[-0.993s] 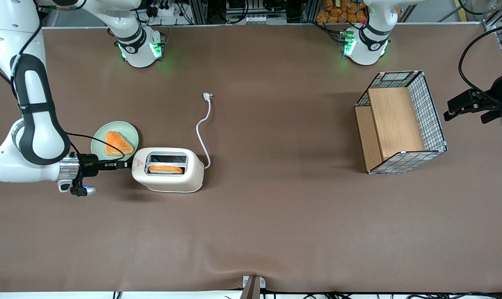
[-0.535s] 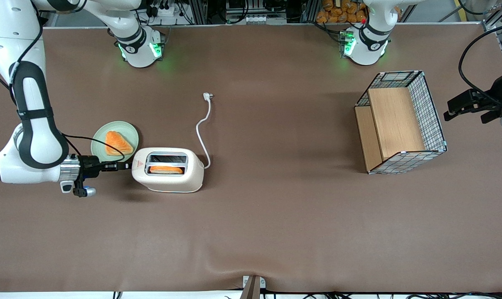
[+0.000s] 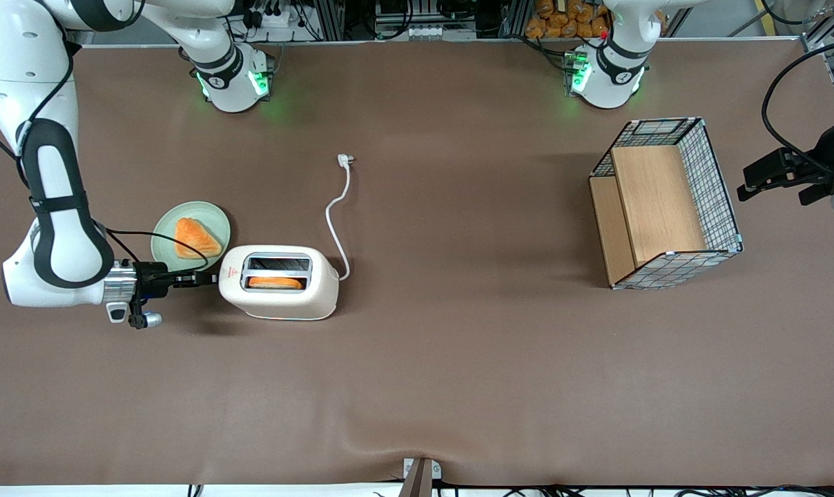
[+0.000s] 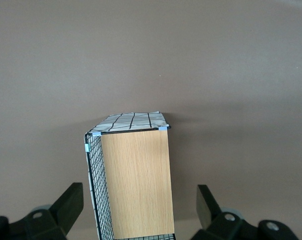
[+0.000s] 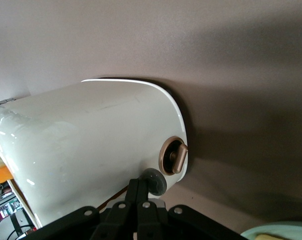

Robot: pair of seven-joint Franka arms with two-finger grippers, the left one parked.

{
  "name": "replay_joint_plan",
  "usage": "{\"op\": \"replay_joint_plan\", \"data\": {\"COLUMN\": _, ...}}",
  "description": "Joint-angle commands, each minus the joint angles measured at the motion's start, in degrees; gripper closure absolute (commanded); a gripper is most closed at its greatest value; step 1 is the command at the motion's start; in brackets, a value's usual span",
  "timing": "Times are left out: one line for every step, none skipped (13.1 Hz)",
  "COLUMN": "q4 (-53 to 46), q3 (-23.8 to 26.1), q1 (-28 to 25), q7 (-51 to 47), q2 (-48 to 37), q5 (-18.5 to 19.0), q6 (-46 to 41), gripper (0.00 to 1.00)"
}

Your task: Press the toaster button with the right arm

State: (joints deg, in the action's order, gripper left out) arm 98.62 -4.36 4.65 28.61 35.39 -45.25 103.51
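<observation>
Toaster button (image 5: 153,181): a small grey nub on the narrow end of the cream-white toaster (image 3: 279,281), the end that faces the working arm. In the right wrist view the nub sits just beside a copper-coloured dial (image 5: 172,155) on the same end. The gripper (image 3: 208,278) of the right arm (image 3: 58,235) is held slanting downward, its fingers (image 5: 139,192) drawn together with nothing between them, and their tips meet the nub. In the front view the tips reach the toaster's end next to its red mark (image 3: 230,274).

Toaster stands on the brown table (image 3: 458,359), toward the working arm's end. Of its two slots, the one nearer the front camera holds an orange slice (image 3: 275,282). A white cord (image 3: 337,221) runs from the toaster's other end to a plug (image 3: 344,160) lying farther from the front camera.

A pale green plate (image 3: 166,228) carrying an orange wedge of bread (image 3: 195,239) lies just beside the toaster and the gripper, slightly farther from the front camera; it does not block the fingers. A wire basket (image 3: 715,186) with wooden shelves lies well apart, toward the parked arm's end.
</observation>
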Motion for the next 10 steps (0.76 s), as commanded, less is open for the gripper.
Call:
{"op": "replay_joint_plan", "data": {"q4": -0.36, "q3": 0.85, "q1": 0.27, "q7": 2.67, "q2": 3.02, "q5": -1.50, "q6": 3.54, "gripper": 1.00}}
{"op": "replay_joint_plan", "data": {"q4": -0.36, "q3": 0.85, "q1": 0.27, "q7": 3.55, "q2": 3.63, "q5": -1.50, "q6": 4.07, "gripper": 1.00}}
{"op": "replay_joint_plan", "data": {"q4": -0.36, "q3": 0.85, "q1": 0.36, "q7": 4.08, "q2": 4.25, "q5": -1.50, "q6": 4.68, "gripper": 1.00}}
{"op": "replay_joint_plan", "data": {"q4": -0.36, "q3": 0.85, "q1": 0.36, "q7": 4.60, "q2": 4.60, "q5": -1.59, "q6": 5.21, "gripper": 1.00}}
{"op": "replay_joint_plan", "data": {"q4": -0.28, "q3": 0.85, "q1": 0.36, "q7": 4.87, "q2": 4.86, "q5": -1.68, "q6": 5.22, "gripper": 1.00}}
{"op": "replay_joint_plan", "data": {"q4": -0.28, "q3": 0.85, "q1": 0.36, "q7": 4.96, "q2": 4.95, "q5": -2.38, "q6": 5.22, "gripper": 1.00}}
{"op": "replay_joint_plan", "data": {"q4": -0.19, "q3": 0.85, "q1": 0.36, "q7": 5.57, "q2": 4.96, "q5": -2.56, "q6": 5.30, "gripper": 1.00}}
{"op": "replay_joint_plan", "data": {"q4": -0.19, "q3": 0.85, "q1": 0.36, "q7": 5.75, "q2": 4.96, "q5": -2.56, "q6": 5.30, "gripper": 1.00}}
{"op": "replay_joint_plan", "data": {"q4": -0.19, "q3": 0.85, "q1": 0.27, "q7": 5.75, "q2": 4.96, "q5": -2.56, "q6": 5.22, "gripper": 1.00}}
{"op": "replay_joint_plan", "data": {"q4": -0.27, "q3": 0.85, "q1": 0.27, "q7": 5.66, "q2": 4.96, "q5": -2.56, "q6": 5.13, "gripper": 1.00}}
